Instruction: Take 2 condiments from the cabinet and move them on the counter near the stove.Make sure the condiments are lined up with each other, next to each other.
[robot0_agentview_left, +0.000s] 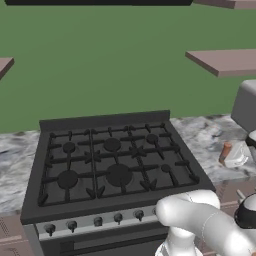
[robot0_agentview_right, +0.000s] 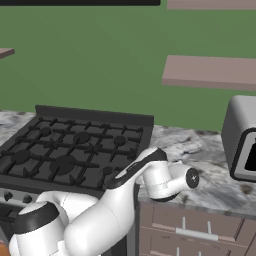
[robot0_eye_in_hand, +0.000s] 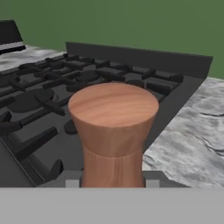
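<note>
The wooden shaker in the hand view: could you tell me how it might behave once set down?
The shaker looks like rigid turned wood, so probably stiff. Its flat top is wider than its waist, so a sideways nudge might tip it. On its side, it would likely roll across the counter.

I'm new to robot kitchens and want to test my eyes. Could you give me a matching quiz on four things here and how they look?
Things:
1. stove
2. counter
3. wooden bottle
4. shelf

Looks:
a. grey-white veined marble
b. pinkish, up on the green wall
c. black, with grates over burners
d. brown wood grain, beside the stove's edge

Pairs: 1-c, 2-a, 3-d, 4-b
</note>
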